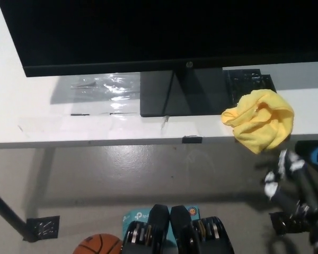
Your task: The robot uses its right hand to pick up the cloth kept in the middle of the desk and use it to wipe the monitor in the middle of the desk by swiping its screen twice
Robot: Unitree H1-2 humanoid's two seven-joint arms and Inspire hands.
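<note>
A crumpled yellow cloth (260, 120) lies on the white desk (53, 127) near its front edge, partly hanging over it, just right of the monitor's stand (183, 92). The black monitor (148, 32) fills the top of the head view, its dark screen facing me. My black right hand (289, 182) is below and to the right of the cloth, off the desk's front edge, apart from the cloth, fingers spread with nothing in them. The white left hand is out of view.
A clear plastic sheet (108, 87) lies on the desk left of the stand. A black tray-like object (250, 82) sits behind the cloth. On the floor, a basketball (98, 245) and a black desk leg (10, 214) at lower left.
</note>
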